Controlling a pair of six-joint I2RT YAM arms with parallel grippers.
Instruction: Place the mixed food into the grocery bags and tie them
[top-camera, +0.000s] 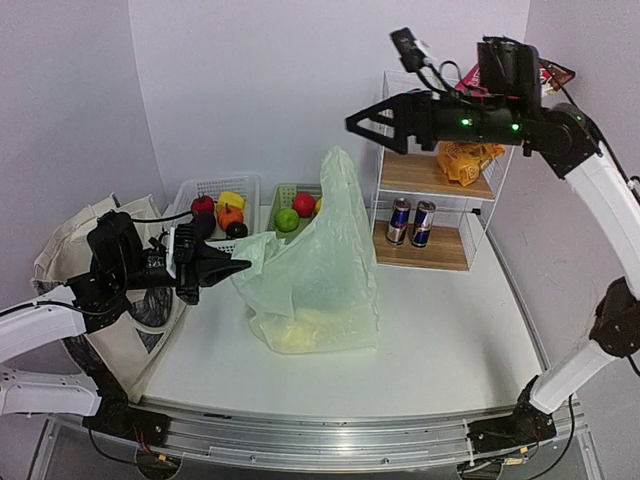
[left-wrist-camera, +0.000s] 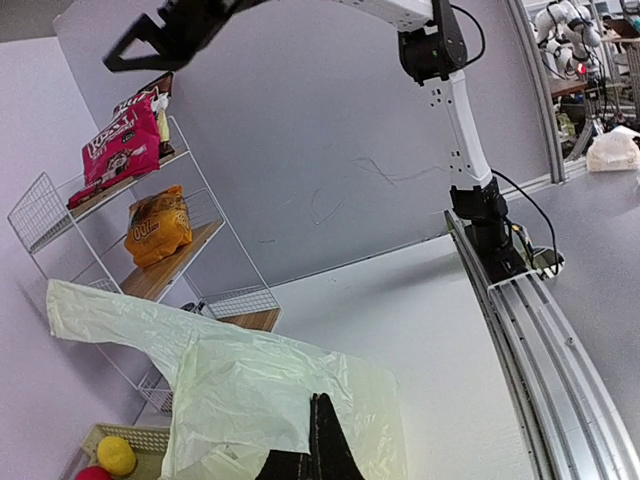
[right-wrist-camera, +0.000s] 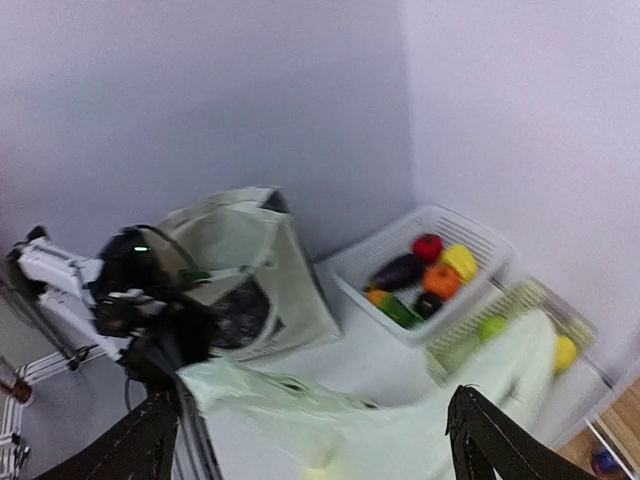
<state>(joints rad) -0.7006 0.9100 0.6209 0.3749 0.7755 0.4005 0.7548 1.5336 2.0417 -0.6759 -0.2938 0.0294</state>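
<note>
The thin pale-green plastic bag (top-camera: 325, 265) stands on the table with a yellowish shape showing through its bottom. My left gripper (top-camera: 241, 267) is shut on the bag's left rim and holds it out sideways; in the left wrist view the film (left-wrist-camera: 240, 385) drapes over the closed fingertips (left-wrist-camera: 330, 425). My right gripper (top-camera: 358, 128) hangs open high above the bag's peak with nothing in it; its wrist view shows the bag (right-wrist-camera: 400, 425) below the spread jaws. The cream canvas tote (top-camera: 75, 250) sits behind the left arm. An orange snack packet (top-camera: 468, 160) and two drink cans (top-camera: 411, 222) are on the shelf.
A white wire shelf (top-camera: 480, 215) with wooden boards stands at the back right, with a red packet (left-wrist-camera: 118, 148) on top. A white basket (top-camera: 195, 190) and a green basket (top-camera: 285, 190) with toy fruit and vegetables stand along the back wall.
</note>
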